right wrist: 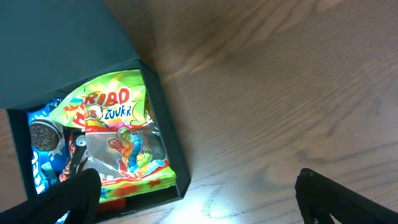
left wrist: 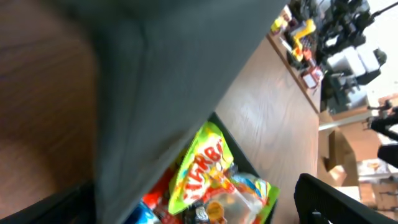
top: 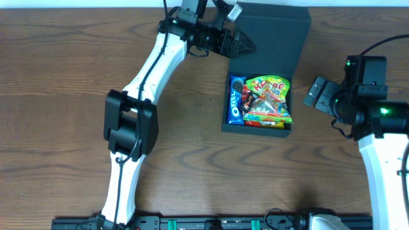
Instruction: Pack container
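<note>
Container (top: 255,128) sits near the surface's far edge, right of centre, lid (top: 275,38) open; Haribo bag (top: 270,99) and Oreo pack (top: 236,102) are already inside. Left gripper (top: 239,39), at the lid's left edge, and right gripper (top: 312,92) both have jaws wide and empty. I judge only lid closure remains.

Lid (left wrist: 174,74) of the dark box (left wrist: 239,152) fills the top and middle, very close and blurred, slanting down to the left. Below its edge the box interior shows a green-yellow gummy packet (left wrist: 205,163) on top, tilted. A red packet (left wrist: 158,194) and a sliver of blue packet (left wrist: 138,215) sit under it at the bottom edge. Left gripper (left wrist: 193,208) is spread wide, with dark fingers (left wrist: 333,199) in both lower corners. Can't tell if they touch the lid. Brown wood table (left wrist: 273,99) shows either side of the box. Far top right there is blurred clutter (left wrist: 336,31): yellow and black items, and cardboard.
</note>
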